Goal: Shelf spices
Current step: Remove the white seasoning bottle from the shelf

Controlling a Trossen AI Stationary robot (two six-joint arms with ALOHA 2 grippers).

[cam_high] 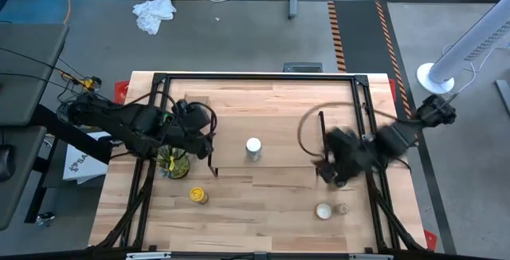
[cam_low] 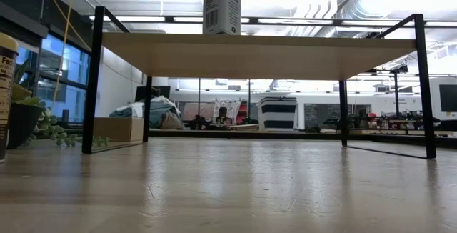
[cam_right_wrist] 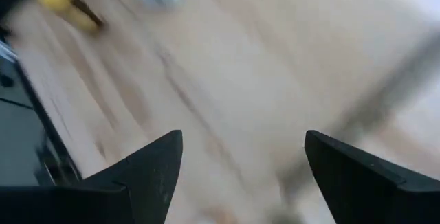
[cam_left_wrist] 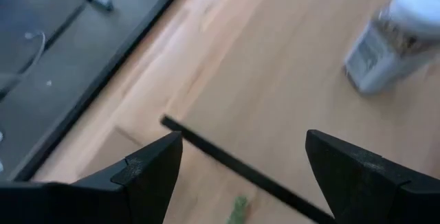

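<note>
White-capped jar [cam_high: 253, 148] stands upright on shelf [cam_high: 271, 104] plank, between both arms, touching neither. Left gripper [cam_left_wrist: 240, 176] fingers apart, empty, above shelf's left end. Right gripper [cam_right_wrist: 240, 176] fingers apart, empty. Mustard-yellow jar [cam_high: 198, 195] on counter [cam_high: 263, 220].

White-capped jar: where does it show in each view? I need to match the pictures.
High view: white-capped jar stands mid-table on the shelf plank.
Low view: at top centre, standing on the plank, cap cut off.
Left wrist view: upper right corner, past the open jaws.
Right wrist view: too blurred to tell.
Shared landmark: the shelf's black leg.
</note>
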